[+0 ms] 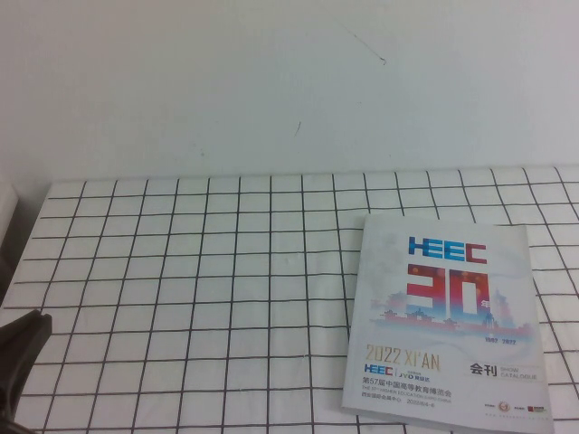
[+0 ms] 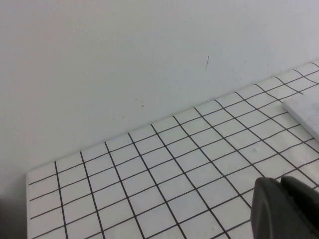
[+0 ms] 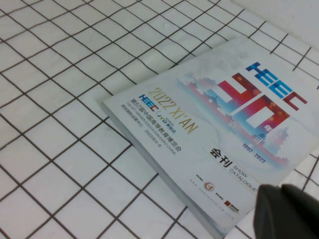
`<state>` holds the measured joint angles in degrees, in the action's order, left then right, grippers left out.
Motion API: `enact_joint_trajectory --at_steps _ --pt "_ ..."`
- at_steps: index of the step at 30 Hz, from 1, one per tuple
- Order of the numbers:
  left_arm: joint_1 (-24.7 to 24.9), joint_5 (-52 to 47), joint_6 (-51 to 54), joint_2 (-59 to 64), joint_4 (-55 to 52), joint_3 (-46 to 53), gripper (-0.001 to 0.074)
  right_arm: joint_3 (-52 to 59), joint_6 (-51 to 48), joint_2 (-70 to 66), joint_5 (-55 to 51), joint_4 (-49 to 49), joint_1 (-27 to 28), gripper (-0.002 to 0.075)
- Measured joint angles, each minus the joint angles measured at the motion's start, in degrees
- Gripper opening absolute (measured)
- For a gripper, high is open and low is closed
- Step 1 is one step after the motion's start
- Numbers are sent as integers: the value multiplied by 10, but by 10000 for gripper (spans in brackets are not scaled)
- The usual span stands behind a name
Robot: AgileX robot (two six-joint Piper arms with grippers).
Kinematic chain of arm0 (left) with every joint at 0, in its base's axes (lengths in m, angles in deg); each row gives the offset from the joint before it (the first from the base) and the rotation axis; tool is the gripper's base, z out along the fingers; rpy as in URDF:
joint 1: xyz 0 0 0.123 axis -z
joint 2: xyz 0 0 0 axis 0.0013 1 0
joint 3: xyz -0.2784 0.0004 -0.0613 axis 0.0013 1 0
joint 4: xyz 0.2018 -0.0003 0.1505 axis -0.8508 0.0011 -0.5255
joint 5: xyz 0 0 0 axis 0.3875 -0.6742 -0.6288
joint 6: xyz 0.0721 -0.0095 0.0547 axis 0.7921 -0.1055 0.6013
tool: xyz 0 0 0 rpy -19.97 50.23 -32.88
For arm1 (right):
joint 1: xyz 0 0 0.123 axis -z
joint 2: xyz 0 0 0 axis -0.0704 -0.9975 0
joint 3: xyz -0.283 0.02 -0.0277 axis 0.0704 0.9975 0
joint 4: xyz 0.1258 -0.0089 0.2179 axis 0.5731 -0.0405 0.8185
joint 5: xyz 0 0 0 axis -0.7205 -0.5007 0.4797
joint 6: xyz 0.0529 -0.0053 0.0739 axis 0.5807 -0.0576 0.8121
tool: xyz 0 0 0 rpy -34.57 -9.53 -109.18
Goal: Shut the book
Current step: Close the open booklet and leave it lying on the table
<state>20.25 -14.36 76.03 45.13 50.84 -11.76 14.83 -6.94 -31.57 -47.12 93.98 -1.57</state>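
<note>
The book (image 1: 447,317) lies flat and closed on the right side of the checked tablecloth (image 1: 199,298), with its pale "HEEC 30" cover facing up. The right wrist view shows the same cover (image 3: 214,119) filling the middle. My right gripper (image 3: 280,188) hovers by the book's near corner, shut and holding nothing; it does not appear in the high view. At the table's near left edge, my left gripper (image 1: 20,337) sits far from the book. It is also shut and holding nothing (image 2: 280,181), and one corner of the book (image 2: 305,112) shows beyond it.
A plain white wall (image 1: 271,81) rises behind the table's far edge. The black-gridded cloth covers the whole tabletop. A dark object (image 1: 4,217) shows at the far left edge of the high view.
</note>
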Motion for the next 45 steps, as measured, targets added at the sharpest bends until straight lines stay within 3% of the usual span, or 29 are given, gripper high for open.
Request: enact_joint_trajectory --at_steps 10,21,26,33,45 --pt "-3 16 0 -10 -1 9 -4 0 0 0 0 1 0 -3" --pt "-97 10 2 -178 -10 174 -4 0 0 0 0 2 0 -3" --pt "-128 -79 1 -249 -10 195 -4 0 0 0 0 2 0 -3" --pt "-132 -119 -14 -255 -10 193 -4 0 -1 1 0 3 0 -3" --pt "-132 -120 -134 -256 -14 193 -4 0 -1 1 0 4 0 -3"
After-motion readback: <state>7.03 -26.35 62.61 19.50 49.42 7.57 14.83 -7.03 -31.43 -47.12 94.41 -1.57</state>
